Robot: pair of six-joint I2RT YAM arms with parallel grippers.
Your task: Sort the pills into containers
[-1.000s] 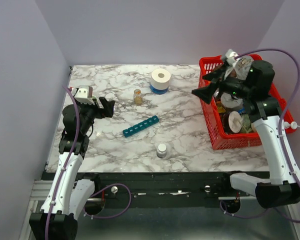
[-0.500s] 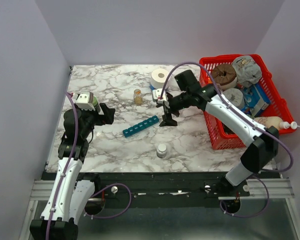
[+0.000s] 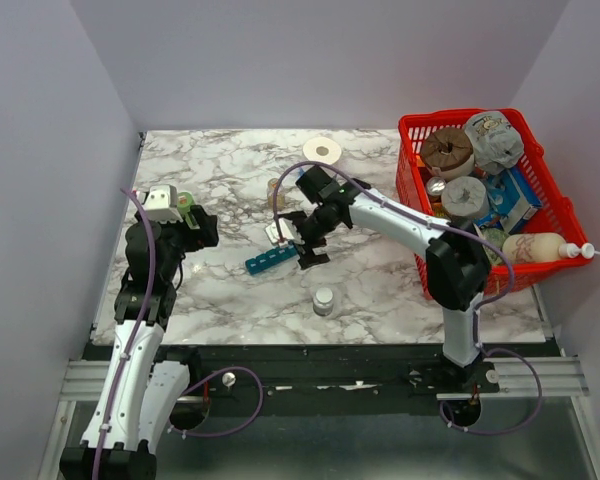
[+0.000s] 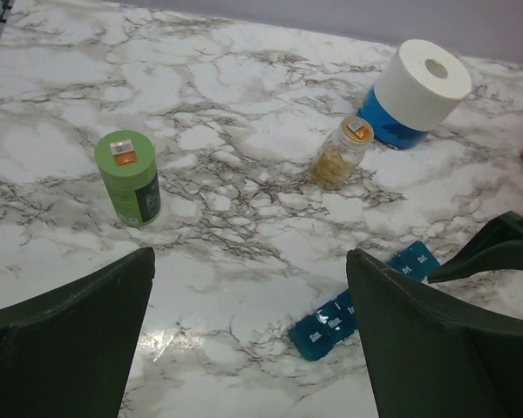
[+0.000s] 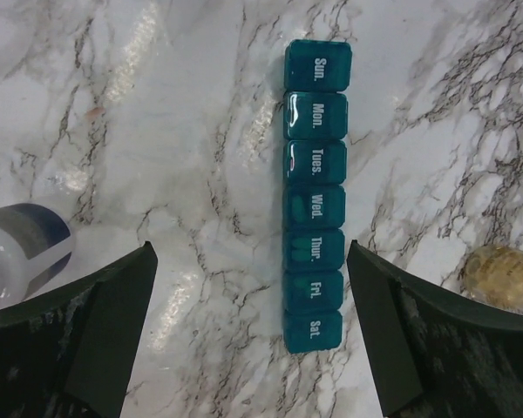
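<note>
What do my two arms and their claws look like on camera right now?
The left arm and right arm match: white shell links, black joints, a purple cable trailing along each, a small white box at the wrist. The left claw and right claw each have two broad, matte, near-black fingers with blunt tips.

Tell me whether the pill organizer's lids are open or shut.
Shut. In the right wrist view all seven lids of the teal pill organizer lie flat, labels Sun. to Sat. up, none raised.
</note>
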